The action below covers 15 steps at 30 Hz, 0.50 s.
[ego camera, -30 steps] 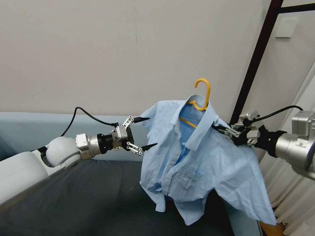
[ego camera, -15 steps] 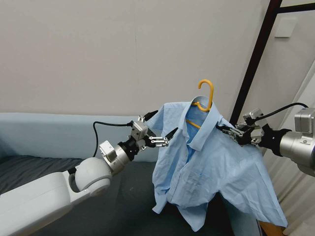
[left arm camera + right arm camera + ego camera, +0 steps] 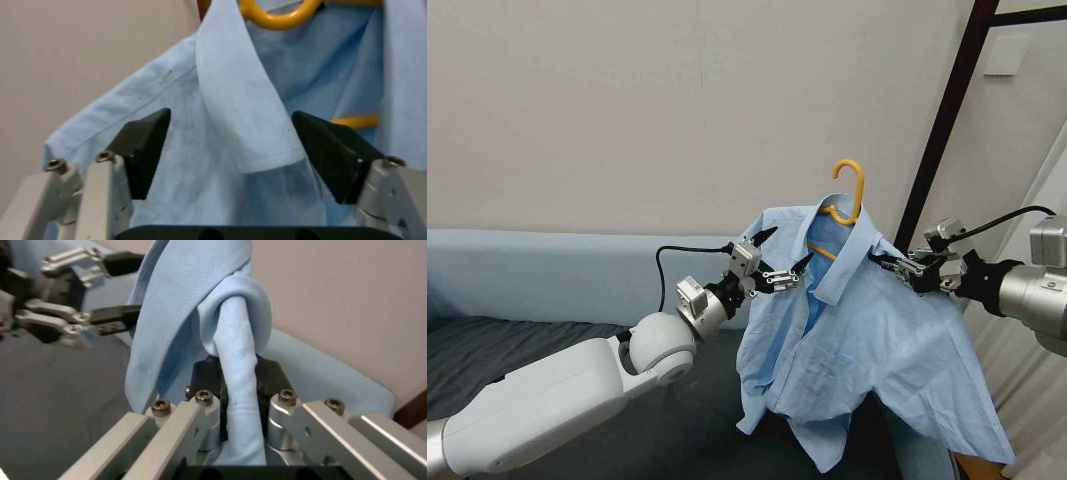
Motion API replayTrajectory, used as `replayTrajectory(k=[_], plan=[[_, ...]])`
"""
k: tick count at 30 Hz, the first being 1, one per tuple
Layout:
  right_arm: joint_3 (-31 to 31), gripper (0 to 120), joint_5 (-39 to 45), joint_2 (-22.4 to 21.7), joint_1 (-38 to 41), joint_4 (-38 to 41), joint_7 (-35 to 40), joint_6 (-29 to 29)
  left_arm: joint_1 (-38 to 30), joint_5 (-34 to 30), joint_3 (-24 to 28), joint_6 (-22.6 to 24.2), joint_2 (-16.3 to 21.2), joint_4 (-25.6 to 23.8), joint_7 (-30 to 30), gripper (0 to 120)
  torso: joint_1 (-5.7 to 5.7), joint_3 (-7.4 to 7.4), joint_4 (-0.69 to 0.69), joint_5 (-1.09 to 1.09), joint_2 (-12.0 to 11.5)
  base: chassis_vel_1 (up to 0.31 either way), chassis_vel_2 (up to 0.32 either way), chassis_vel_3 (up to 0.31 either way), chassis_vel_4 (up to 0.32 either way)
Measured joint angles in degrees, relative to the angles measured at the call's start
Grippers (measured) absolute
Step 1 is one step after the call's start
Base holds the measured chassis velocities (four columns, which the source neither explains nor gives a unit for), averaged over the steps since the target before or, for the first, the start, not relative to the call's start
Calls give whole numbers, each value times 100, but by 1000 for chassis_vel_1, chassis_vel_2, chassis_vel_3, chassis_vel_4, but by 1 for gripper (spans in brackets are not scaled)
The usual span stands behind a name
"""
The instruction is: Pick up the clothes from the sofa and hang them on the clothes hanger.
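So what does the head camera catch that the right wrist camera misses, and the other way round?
The head view adds the yellow hanger, the full drape of the light blue shirt to its hem, and the white left arm. The right wrist view adds the close-up: a bunched fold of fabric clamped in the right gripper. Both share the shirt, the sofa, and the left gripper, open beside the collar.

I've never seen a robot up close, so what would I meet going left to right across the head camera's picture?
The sofa back → left gripper, jaws open → yellow hanger → right gripper, jaws shut on the blue shirt.
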Motion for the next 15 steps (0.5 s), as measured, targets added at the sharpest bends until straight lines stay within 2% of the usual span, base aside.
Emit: replayTrajectory(k=[1,3,7,9,12,15], plan=[[0,7,0,0,0,0,0,0,0,0,0,0,0,0,0,70,0,0,0,0,0,0,0,0,0],[-9,7,6,30,-5,160,71,7,46,16,-15,-61,18,15,96,55,0,0,0,0,0,0,0,0,0],[-33,7,5,33,-10,167,104,9,63,18,-30,-74,34,26,122,45,0,0,-2,1,0,0,0,0,0],[-42,7,9,19,-12,129,130,11,112,21,-34,-81,50,12,120,33,0,0,-2,0,0,0,0,0,0],[-44,7,32,13,-12,105,153,12,160,33,-34,-89,76,-27,121,26,0,0,-2,1,0,0,0,0,0],[-62,7,77,7,-14,82,185,5,216,42,-39,-156,91,-52,141,11,0,0,-1,0,0,0,0,0,0]])
